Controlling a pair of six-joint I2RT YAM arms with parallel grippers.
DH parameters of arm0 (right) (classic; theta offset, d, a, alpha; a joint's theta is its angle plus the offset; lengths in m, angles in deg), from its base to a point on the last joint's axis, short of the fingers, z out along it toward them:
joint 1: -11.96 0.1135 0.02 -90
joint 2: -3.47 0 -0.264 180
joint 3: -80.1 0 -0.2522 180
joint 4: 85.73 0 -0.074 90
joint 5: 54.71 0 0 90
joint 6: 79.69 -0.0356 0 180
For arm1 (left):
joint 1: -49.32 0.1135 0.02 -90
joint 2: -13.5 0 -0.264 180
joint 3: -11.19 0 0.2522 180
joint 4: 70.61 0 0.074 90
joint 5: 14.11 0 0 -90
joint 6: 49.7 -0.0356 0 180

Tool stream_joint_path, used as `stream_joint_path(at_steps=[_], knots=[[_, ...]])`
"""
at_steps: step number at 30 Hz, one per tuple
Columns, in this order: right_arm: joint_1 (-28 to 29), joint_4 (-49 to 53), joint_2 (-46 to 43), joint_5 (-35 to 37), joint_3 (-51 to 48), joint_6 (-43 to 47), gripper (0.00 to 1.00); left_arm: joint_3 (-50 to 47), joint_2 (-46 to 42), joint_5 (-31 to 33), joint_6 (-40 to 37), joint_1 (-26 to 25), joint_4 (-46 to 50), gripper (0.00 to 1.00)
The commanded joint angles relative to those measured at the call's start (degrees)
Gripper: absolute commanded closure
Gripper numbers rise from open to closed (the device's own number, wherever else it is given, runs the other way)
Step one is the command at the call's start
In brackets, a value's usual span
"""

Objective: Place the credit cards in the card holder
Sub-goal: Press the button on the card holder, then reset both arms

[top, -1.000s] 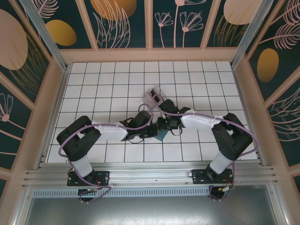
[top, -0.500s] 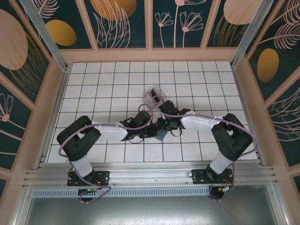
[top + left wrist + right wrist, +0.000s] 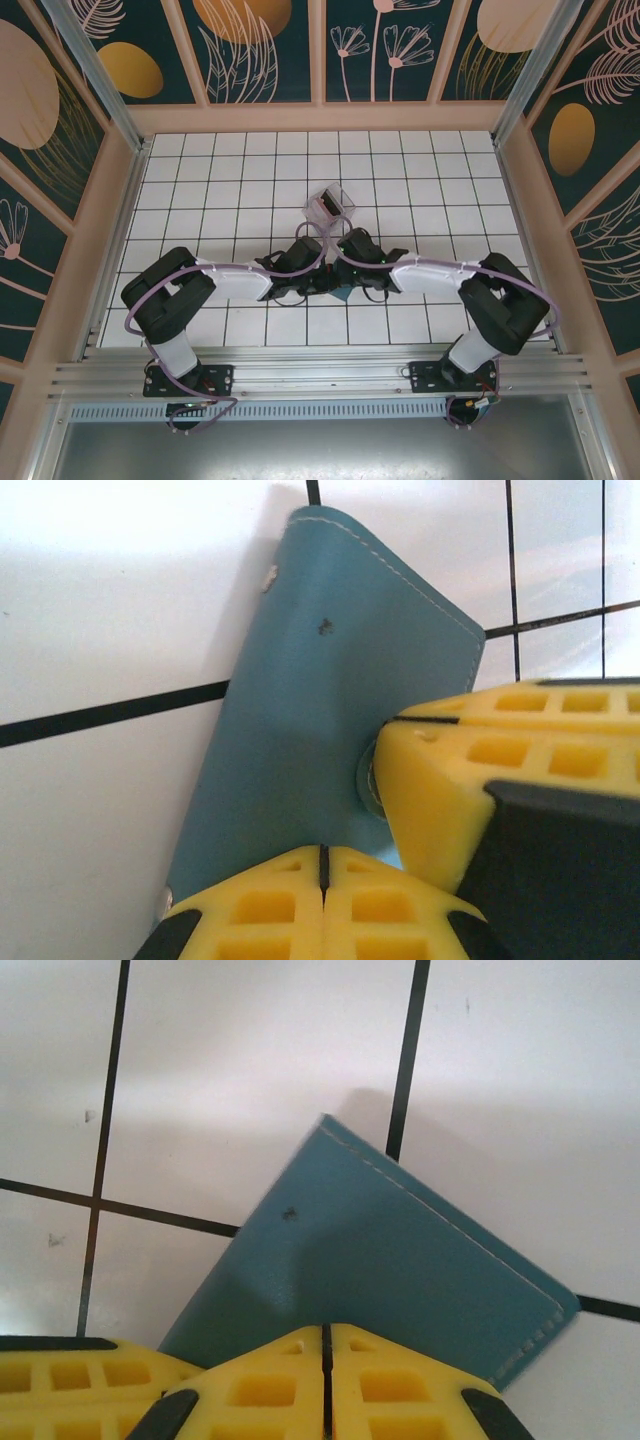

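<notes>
Flat teal-green card holder [image 3: 300, 710] w/ pale stitching along its edge lies folded shut, outer side up, flat on the white tiled table [image 3: 100, 600], set at a slant to the black grout lines. In the top view it is near the table's middle, a bit toward the near edge, w/ just a small teal patch [image 3: 341, 293] peeking from under both wrists. A small dark speck [image 3: 325, 628] sits on its upper face, and a round metal snap [image 3: 366, 780] shows at one long edge. Left hand [image 3: 322, 858]: yellow ribbed fingers [image 3: 265, 905] pressed tight together, no gap at the seam, tips resting on the holder's near end. Can't tell if any of the cover is pinched between them. Right hand [image 3: 326, 1338]: jaws still slightly open, tips on the holder's face near its long side. From the left wrist cam it comes in from the right, one finger touching right beside the snap. The 2 hands are just beside each other over the holder. Left arm [image 3: 230, 280] and right arm [image 3: 430, 272] both reach inward and meet there. Further back on the table, well apart, stands a small clear plastic box [image 3: 332, 203] w/ sth pinkish inside, too small to make out.
</notes>
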Motion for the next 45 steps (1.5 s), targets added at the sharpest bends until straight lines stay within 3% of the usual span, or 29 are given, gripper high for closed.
stream_joint_path(at_steps=[1,5,8,13,18,23,28,37,45], knots=[[4.80,7.56,1.13,-2.97,-9.15,-3.95,0.90,-1.86,4.06,0.22,-0.79,-0.83,4.25,1.00],[7.54,0.64,0.77,0.81,-15.70,-7.15,0.90,-2.95,4.49,-0.06,-0.24,-0.72,0.56,1.00],[10.46,2.62,1.85,6.95,-13.16,-7.97,0.90,-3.11,6.53,-0.27,-0.78,-0.76,-1.76,1.00],[13.54,-2.34,3.99,7.61,-16.38,-13.83,0.91,-5.07,7.99,-3.51,-0.16,-0.66,-7.92,1.00],[19.86,-5.24,5.27,12.70,-19.26,-18.76,0.92,-4.70,5.20,-4.43,-2.96,-0.21,-7.23,1.00],[23.45,-0.64,6.82,16.93,-15.03,-20.69,0.92,-3.62,1.54,-7.49,-5.82,1.46,-6.27,1.00],[23.18,7.66,6.41,21.84,-7.73,-21.70,0.91,-1.18,-4.27,-5.07,-10.85,2.43,0.35,0.98],[11.64,15.03,-8.59,16.70,5.38,-7.44,0.78,3.82,-13.50,-0.76,-14.82,8.60,7.44,0.74],[11.12,12.28,-22.34,-0.23,-8.25,-13.86,0.67,-1.70,-25.52,12.66,-15.81,14.99,11.41,0.58]])
